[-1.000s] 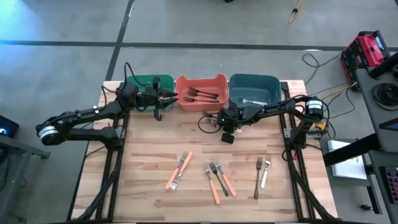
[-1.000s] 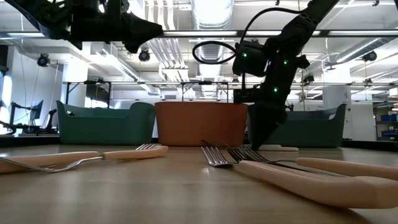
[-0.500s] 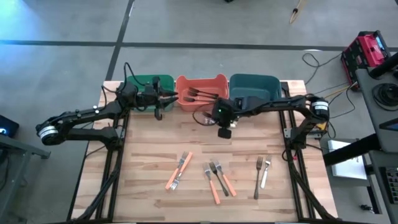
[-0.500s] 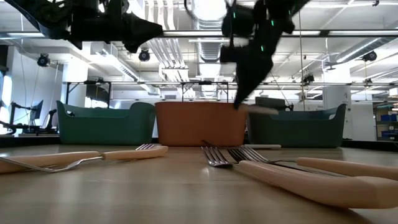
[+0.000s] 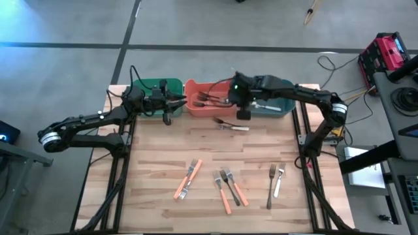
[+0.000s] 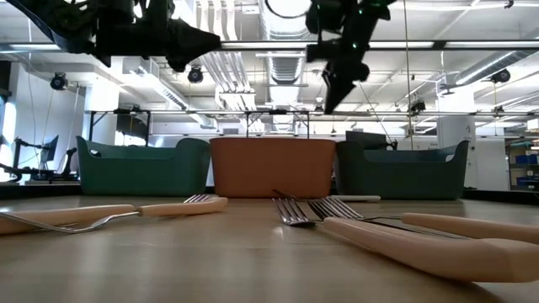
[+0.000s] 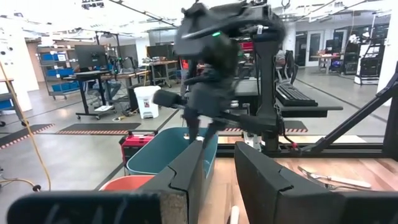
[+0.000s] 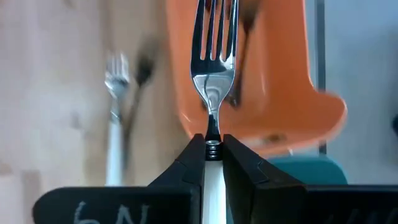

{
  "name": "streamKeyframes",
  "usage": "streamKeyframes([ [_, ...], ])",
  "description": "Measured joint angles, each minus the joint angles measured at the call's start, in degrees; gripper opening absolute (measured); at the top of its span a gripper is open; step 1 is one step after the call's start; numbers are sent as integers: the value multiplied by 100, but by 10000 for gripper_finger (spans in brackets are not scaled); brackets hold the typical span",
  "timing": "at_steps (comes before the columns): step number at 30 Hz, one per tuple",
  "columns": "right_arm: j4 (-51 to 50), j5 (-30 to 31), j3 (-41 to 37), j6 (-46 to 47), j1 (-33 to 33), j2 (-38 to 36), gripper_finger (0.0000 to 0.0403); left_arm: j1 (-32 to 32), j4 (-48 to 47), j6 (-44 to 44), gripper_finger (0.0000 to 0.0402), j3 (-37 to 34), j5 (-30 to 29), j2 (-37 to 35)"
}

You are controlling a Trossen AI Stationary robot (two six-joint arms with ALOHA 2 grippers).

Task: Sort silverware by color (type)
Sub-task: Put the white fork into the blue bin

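Observation:
My right gripper [image 5: 242, 112] hangs above the line where the orange bin [image 5: 210, 109] meets the teal bin [image 5: 282, 88], shut on a white-handled fork [image 8: 213, 87]. A second white-handled fork [image 5: 232, 125] lies flat on the table just in front of the bins. Dark-handled forks [image 5: 213, 99] lie in the orange bin and a white one [image 5: 264, 106] in the teal bin. My left gripper [image 5: 172, 102] waits open and level over the green bin's [image 5: 151, 88] right end, holding nothing. My right gripper pinches the fork between its two fingers [image 8: 194, 159] at the top of the white handle [image 8: 213, 163], just behind the metal neck. The fork lies across the fingers, its tines [image 8: 214, 28] sticking out to one side. It is lifted clear of the table.
Loose forks lie on the table's near half: an orange-handled pair [image 5: 188, 177], a mixed group [image 5: 228, 187] and two more [image 5: 275, 183] to the right. In the low view these forks [image 6: 379, 227] fill the foreground. Bare wood [image 5: 150, 143] lies between them and the bins.
My right gripper has risen from the table and gone toward the far edge, up over the bins, rolling its wrist as it went. The white-handled fork came up with it, lifted clear. The other white fork stayed on the table.

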Motion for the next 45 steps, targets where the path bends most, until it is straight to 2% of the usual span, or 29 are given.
streamKeyframes([
  [8,-382,21,-253,-255,-1193,-133,24,0,0,-10,77,0,0,0],
  [14,-322,104,-823,-220,-1813,-125,24,0,-1,75,77,0,-2,0],
  [19,-28,107,-1362,-302,-1995,-133,24,0,-1,105,77,0,-4,0],
  [22,212,369,-1609,-370,-2069,-133,24,0,0,122,77,0,-7,0],
  [31,1292,477,-2467,-1327,-2133,-68,24,0,0,139,77,0,-15,0],
  [35,1626,474,-2672,-1463,-2135,-68,25,0,0,139,77,0,-15,0],
  [41,1913,55,-2858,-1339,-2174,-68,29,0,0,139,77,0,-15,0],
  [45,2076,22,-2937,-1221,-2207,-68,30,0,0,137,77,0,-15,0],
])
